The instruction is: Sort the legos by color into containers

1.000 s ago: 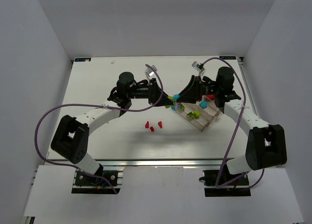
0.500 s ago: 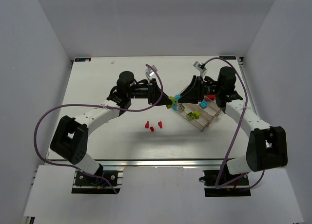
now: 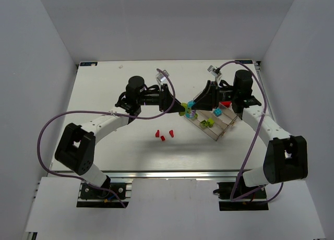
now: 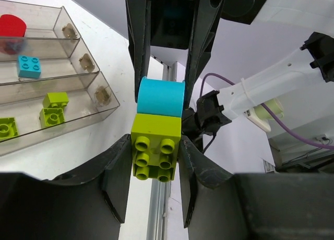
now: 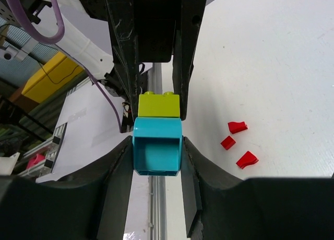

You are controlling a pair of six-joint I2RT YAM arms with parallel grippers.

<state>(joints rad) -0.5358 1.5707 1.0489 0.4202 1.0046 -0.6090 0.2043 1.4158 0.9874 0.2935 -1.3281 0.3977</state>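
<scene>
**Two joined bricks held between both hands.** A yellow-green studded plastic brick [image 4: 156, 129] and a cyan plastic brick [image 5: 157, 141], pressed together, hang in the air just beside the left end of the clear plastic compartmented tray [image 3: 225, 128]. The left hand [image 4: 154, 152] clamps the yellow-green brick; the right hand [image 5: 156, 155] clamps the cyan one. Inside the tray lie a red piece [image 4: 11, 27], a loose cyan brick [image 4: 28, 66] and several small yellow-green bricks [image 4: 55, 100]. Three small red plastic pieces [image 3: 163, 134] lie on the white bench [image 3: 104, 94], left of the tray and apart from it.
</scene>
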